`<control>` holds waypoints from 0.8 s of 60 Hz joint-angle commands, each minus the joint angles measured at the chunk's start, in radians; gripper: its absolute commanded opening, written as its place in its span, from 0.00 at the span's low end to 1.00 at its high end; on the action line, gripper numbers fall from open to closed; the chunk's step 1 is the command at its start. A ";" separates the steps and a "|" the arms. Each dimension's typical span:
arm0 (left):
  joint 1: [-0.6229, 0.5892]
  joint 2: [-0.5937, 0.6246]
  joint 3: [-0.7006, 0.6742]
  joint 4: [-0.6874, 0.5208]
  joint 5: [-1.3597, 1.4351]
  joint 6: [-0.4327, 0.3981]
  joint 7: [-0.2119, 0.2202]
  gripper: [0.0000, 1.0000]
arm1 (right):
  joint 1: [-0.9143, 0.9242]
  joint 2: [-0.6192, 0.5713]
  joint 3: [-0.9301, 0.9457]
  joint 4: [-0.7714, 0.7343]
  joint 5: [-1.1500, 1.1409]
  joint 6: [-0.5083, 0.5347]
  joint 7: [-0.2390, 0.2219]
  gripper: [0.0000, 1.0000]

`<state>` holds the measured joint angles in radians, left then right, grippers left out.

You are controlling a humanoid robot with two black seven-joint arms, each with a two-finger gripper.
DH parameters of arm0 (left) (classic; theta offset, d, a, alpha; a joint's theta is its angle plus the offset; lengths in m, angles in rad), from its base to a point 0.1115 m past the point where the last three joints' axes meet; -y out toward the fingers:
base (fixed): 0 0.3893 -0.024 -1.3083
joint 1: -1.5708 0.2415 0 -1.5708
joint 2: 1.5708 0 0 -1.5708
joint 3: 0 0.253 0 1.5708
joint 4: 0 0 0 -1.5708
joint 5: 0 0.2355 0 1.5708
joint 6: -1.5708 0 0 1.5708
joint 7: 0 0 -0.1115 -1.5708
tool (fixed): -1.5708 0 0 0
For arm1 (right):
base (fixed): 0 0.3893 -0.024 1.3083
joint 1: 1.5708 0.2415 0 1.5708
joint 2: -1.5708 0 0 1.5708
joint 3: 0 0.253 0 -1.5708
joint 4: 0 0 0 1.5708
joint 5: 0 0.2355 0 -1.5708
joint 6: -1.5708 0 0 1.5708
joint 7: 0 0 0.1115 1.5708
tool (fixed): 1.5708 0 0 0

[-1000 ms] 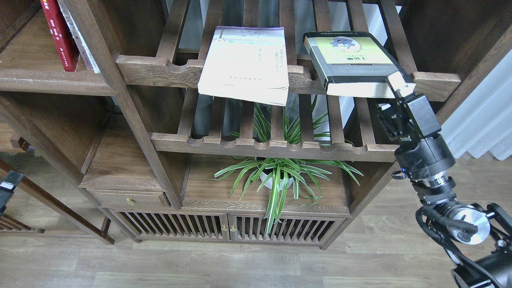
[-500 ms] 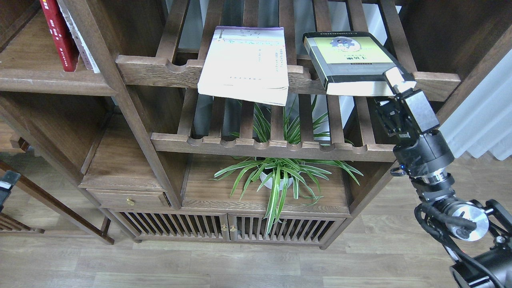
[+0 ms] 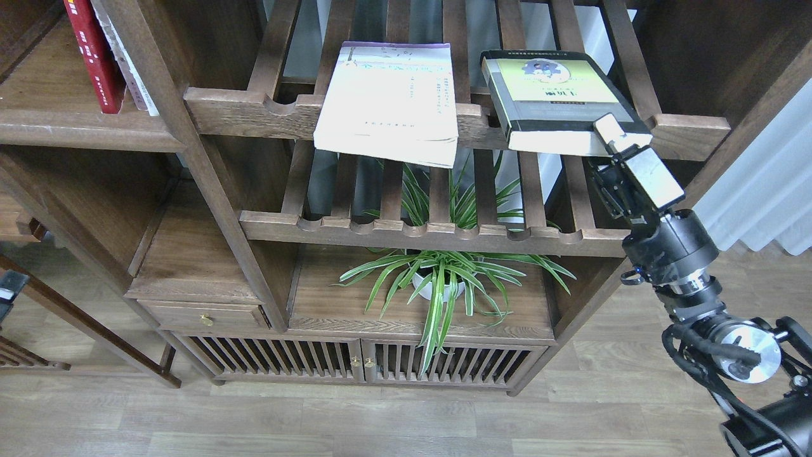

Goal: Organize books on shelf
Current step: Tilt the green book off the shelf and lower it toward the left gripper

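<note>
Red book (image 3: 92, 54) far left. White book (image 3: 388, 95), purple top strip. Black book (image 3: 558, 95), yellow-green cover panel. Dark brown shelf (image 3: 76, 127). Green striped plant (image 3: 444, 273), white pot.

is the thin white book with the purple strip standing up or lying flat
Lying flat. The thin white book rests cover-up across the slats of the upper slatted rack, its near edge overhanging the notched front rail.

Head view, seemingly downward, mid-range
</note>
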<state>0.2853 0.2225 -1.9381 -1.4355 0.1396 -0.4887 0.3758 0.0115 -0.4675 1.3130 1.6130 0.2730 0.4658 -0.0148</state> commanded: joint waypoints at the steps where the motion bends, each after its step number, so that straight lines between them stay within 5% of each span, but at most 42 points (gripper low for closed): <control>1: 0.000 0.000 0.001 0.000 0.000 0.000 0.000 0.94 | 0.001 0.000 0.000 -0.001 0.000 -0.013 -0.001 0.69; 5: 0.000 0.000 -0.001 0.000 0.000 0.000 0.000 0.94 | 0.001 0.000 0.002 -0.001 0.000 -0.015 -0.001 0.68; 17: 0.000 0.000 -0.001 0.000 -0.001 0.000 0.000 0.94 | 0.001 0.003 0.017 -0.001 0.003 0.008 -0.004 0.44; 26: 0.000 0.000 -0.001 0.000 -0.001 0.000 0.000 0.94 | -0.001 0.009 0.020 -0.001 0.015 0.023 -0.004 0.04; 48: 0.000 0.000 0.001 0.007 -0.003 0.000 -0.002 0.94 | -0.068 0.012 -0.003 -0.002 0.022 0.023 -0.004 0.03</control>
<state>0.2853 0.2225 -1.9392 -1.4356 0.1379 -0.4887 0.3745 -0.0179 -0.4578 1.3149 1.6084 0.2955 0.4892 -0.0179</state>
